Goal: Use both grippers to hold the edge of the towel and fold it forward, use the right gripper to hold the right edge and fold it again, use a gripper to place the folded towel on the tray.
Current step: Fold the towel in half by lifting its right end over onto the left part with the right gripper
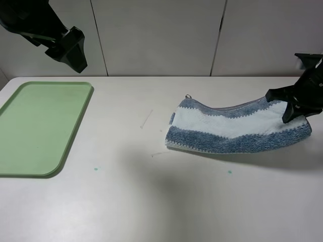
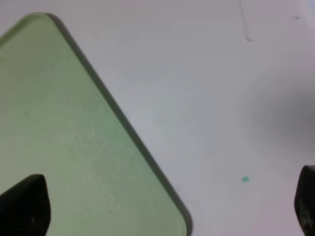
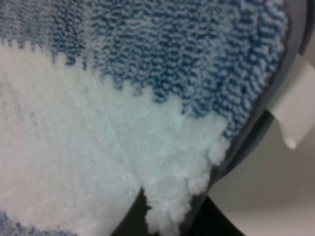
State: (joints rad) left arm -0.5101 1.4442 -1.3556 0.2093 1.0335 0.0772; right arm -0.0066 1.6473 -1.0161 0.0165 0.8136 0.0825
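The blue and white striped towel (image 1: pixel 237 126) lies folded once on the right of the white table. Its right end is lifted off the surface. My right gripper (image 1: pixel 297 110) is shut on that right edge. In the right wrist view the towel (image 3: pixel 123 113) fills the frame, with a white tag (image 3: pixel 295 108) at its rim and a dark finger (image 3: pixel 209 221) under it. The green tray (image 1: pixel 40 126) sits at the far left. My left gripper (image 1: pixel 74 56) hangs open and empty high above the tray's near right corner. It also shows in the left wrist view (image 2: pixel 162 206), over the tray's corner (image 2: pixel 59 123).
Small teal specks (image 1: pixel 95 169) (image 1: pixel 229 172) and a thin pale line (image 1: pixel 146 119) mark the table between tray and towel. Grey wall panels (image 1: pixel 161 35) stand behind the table's back edge.
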